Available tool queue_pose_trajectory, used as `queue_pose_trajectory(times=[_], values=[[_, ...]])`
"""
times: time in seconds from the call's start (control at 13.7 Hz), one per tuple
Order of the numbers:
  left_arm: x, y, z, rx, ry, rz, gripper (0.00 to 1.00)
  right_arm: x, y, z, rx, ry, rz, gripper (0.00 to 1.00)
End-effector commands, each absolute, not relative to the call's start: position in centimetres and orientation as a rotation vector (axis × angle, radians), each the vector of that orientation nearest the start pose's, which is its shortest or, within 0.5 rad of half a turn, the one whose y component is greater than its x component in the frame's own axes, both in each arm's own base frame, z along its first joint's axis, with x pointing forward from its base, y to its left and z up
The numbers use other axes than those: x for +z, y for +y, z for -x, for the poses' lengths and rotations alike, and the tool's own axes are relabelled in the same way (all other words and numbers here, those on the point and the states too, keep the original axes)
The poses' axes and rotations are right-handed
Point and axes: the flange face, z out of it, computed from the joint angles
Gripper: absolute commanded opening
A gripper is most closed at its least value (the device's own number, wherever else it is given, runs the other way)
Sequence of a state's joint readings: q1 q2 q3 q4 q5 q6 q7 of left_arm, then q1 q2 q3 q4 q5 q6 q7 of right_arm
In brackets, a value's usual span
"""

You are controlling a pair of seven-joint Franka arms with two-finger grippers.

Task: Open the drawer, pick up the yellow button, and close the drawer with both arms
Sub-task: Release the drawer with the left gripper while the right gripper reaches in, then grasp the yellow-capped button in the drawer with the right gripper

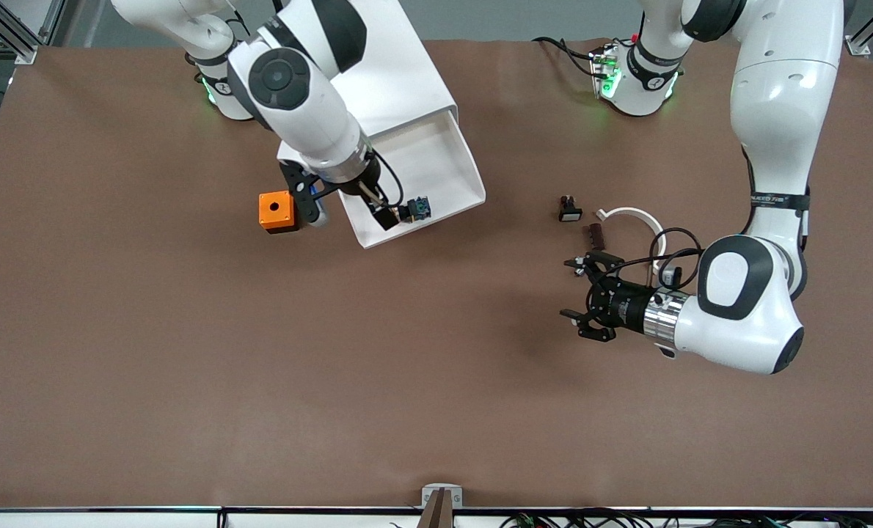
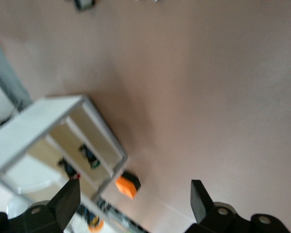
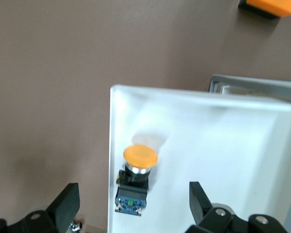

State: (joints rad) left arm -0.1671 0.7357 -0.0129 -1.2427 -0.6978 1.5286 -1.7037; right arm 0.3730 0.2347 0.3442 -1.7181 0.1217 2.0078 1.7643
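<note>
The uppermost drawer stands pulled out of the white cabinet toward the front camera. The button lies in it close to its front wall; its orange cap, black body and blue rear end show in the right wrist view. My right gripper hangs open just above the button, with one finger over the drawer floor and the other outside the front wall. My left gripper is open and empty, well above bare table toward the left arm's end, facing the cabinet.
An orange cube sits beside the drawer toward the right arm's end, and also shows as the cube. A black switch with a white face, a small brown part and a white curved strip lie near the left gripper.
</note>
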Motion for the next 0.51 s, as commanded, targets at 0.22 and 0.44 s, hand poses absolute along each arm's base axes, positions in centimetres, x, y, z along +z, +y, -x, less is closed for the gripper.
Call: queue_pose_trajectory(times=[0.22, 0.44], values=[[34.0, -19.2, -67.5, -0.875, 1.845, -2.369, 1.0, 42.8, 43.5, -45.3, 0.202, 1.622, 2.501, 0.99], [34.8, -21.3, -68.3, -0.726, 1.667, -2.436, 1.0, 41.3, 44.4, -44.9, 0.14, 1.647, 2.515, 0.99]])
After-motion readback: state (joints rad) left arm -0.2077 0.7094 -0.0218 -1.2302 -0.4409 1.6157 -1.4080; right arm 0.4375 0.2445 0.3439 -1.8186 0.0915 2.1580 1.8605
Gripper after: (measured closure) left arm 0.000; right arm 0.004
